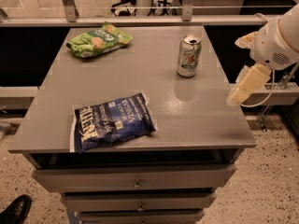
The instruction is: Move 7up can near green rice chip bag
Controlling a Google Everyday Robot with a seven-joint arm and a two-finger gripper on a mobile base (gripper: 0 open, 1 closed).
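The 7up can (pixel 188 56) stands upright on the grey table (pixel 196 120), at the back right. The green rice chip bag (pixel 98 39) lies flat at the table's back left corner, well apart from the can. My gripper (pixel 237 71) hangs off the table's right edge, to the right of the can and a little nearer the front. Its cream fingers (pixel 245 84) are spread apart and hold nothing.
A dark-blue chip bag (pixel 112 121) lies near the table's front left. Drawers (pixel 135 178) sit under the tabletop. A rail and ledge (pixel 154 18) run behind the table. A black shoe (pixel 16 210) shows on the floor at bottom left.
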